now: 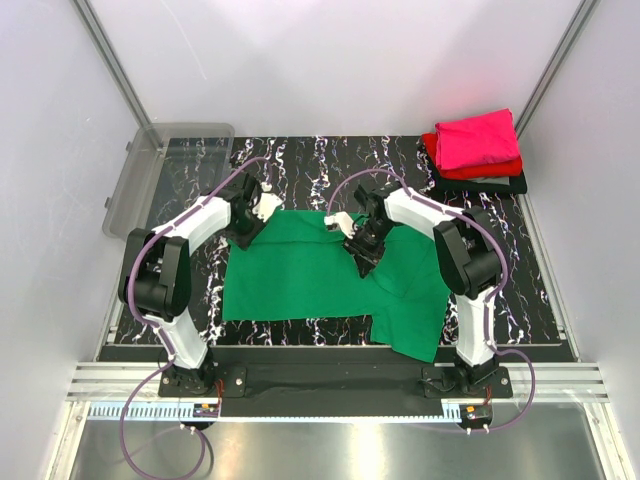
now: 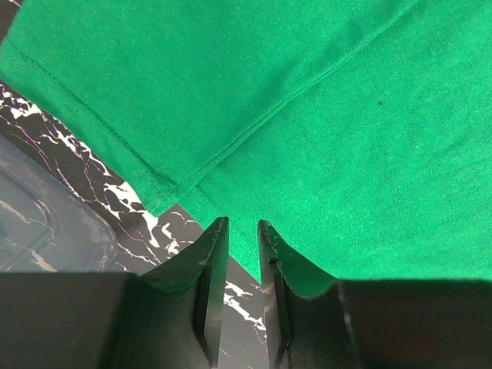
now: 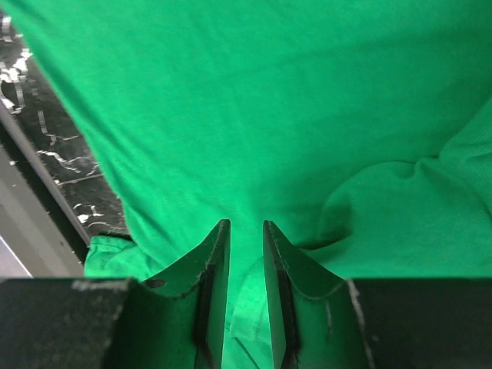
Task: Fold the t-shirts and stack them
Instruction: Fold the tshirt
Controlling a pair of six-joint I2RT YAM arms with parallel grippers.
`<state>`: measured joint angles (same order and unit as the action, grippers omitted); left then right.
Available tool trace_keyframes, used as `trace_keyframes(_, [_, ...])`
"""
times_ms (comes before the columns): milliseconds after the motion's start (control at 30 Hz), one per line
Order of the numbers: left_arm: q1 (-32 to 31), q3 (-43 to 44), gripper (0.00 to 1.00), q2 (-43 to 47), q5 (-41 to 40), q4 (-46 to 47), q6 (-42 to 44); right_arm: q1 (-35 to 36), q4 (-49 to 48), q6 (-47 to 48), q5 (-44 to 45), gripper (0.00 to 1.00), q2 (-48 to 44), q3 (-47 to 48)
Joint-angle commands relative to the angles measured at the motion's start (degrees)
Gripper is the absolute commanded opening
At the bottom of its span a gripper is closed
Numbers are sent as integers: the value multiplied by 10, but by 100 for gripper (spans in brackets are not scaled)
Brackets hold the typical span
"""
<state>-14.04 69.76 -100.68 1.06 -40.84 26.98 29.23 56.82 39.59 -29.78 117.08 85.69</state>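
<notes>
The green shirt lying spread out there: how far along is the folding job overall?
Three look done: the pink shirt, red shirt and black shirt sit folded in a pile at the far right corner. In hand: the green t-shirt, spread on the mat, the left gripper part open at its far left edge and the right gripper part open over its middle. Left: fold it and add it to the pile.

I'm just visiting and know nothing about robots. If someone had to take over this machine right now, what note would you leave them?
Left gripper: part open at the far left edge of the green t-shirt.
Right gripper: part open over the same shirt, further right.
Done: pink t-shirt, red t-shirt and black t-shirt lie folded in one stack at the far right of the table, pink on top.
Left to do: the green one lies spread out, unfolded; fold it and add it to the stack.
</notes>
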Motion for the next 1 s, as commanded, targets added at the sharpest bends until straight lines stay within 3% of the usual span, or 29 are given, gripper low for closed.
trace_keyframes(0, [-2,15,27,-1,-7,3,2,1,-19,-9,31,30,8,6])
trace_keyframes(967, [-5,28,27,-14,10,2,-5,-1,-96,-51,148,24,-48,-6])
